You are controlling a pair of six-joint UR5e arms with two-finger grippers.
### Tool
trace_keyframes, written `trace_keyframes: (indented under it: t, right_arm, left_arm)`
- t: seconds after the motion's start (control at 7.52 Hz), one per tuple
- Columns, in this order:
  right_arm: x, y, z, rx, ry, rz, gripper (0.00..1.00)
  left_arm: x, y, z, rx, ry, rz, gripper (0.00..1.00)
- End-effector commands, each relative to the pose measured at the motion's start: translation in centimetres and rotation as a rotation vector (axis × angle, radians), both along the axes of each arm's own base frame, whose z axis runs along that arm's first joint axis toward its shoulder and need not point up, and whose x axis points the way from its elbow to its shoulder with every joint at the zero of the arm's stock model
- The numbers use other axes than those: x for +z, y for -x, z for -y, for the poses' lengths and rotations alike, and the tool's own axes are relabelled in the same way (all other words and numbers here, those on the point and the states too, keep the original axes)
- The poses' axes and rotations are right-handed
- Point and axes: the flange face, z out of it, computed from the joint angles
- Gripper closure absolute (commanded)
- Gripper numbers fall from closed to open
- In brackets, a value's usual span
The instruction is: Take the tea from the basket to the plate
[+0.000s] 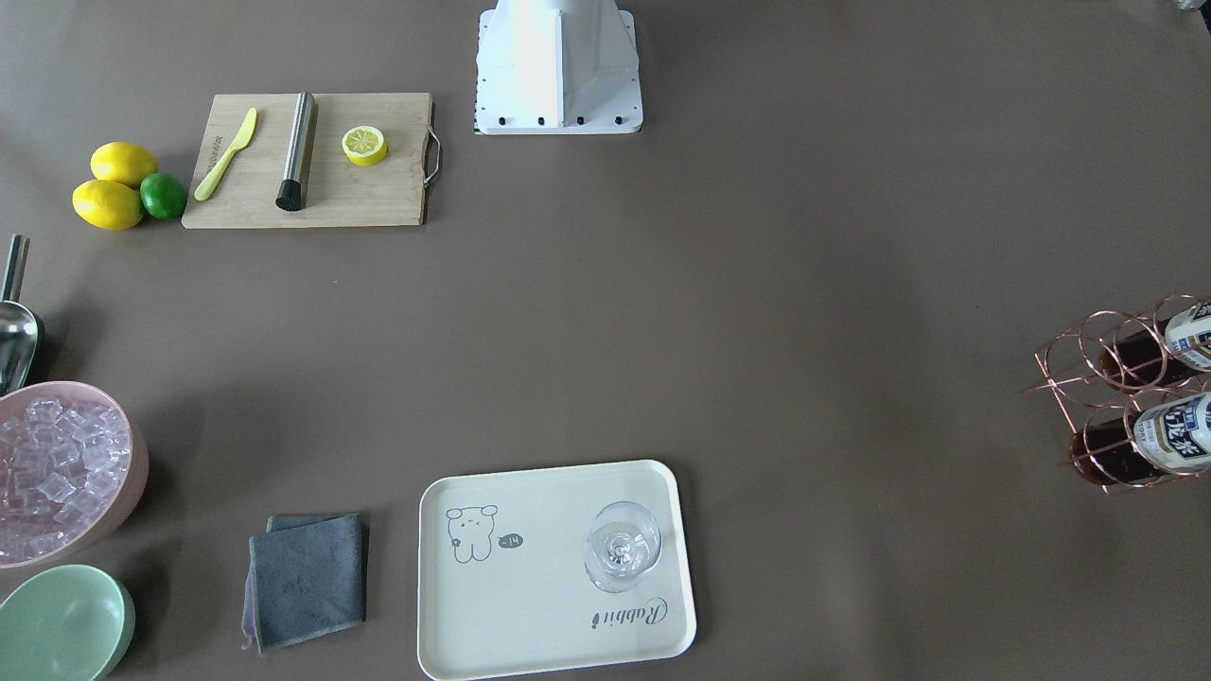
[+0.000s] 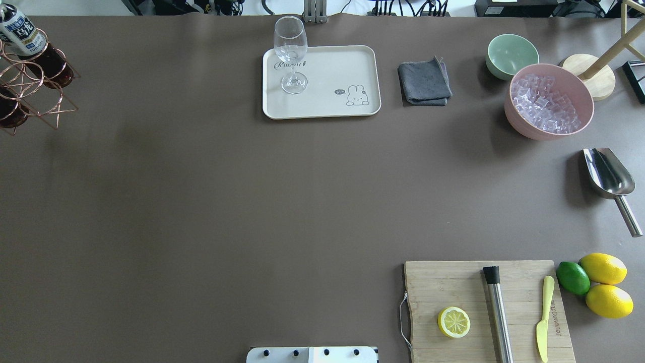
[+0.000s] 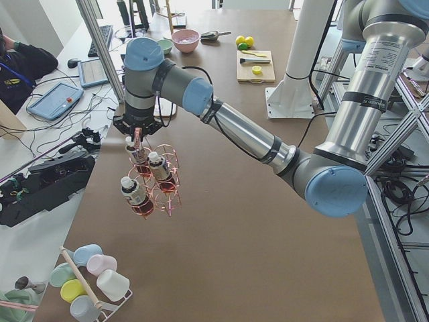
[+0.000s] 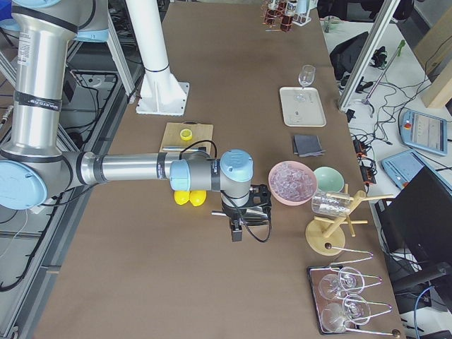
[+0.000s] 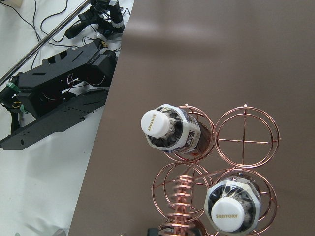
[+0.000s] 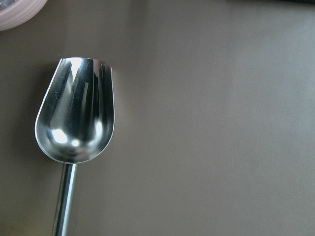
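The basket hangs in the air above the table's end on my left side; it also shows in the overhead view and the exterior left view. It holds three tea bottles with white caps; two show in the left wrist view. My left gripper is right at the top of the basket's handle; I cannot tell if it is open. The plate lies at the table's far edge with a wine glass on it. My right gripper hovers over a steel scoop; it is open.
A pink bowl of ice, a mint-green bowl and a grey cloth lie right of the plate. A cutting board carries a lemon half, a steel muddler and a yellow knife. Two lemons and a lime lie beside it.
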Motion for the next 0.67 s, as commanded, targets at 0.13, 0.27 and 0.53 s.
trace_keyframes:
  t: [0.13,0.27,0.53]
  right_arm:
    - [0.1,0.0,-0.1,0.0,0.004,0.0,0.0]
    - [0.2,0.0,-0.1,0.0,0.006,0.0,0.0]
    - [0.1,0.0,0.0,0.0,0.004,0.0,0.0]
  left_arm:
    - [-7.0,-6.8,-3.7,0.126,-0.105,-0.027,1.0]
    - [-11.1,-10.3,-3.7,0.165,-0.092,-0.042,1.0]
    - [-16.6,-18.3,-4.7,0.213,-0.078,-0.077,1.0]
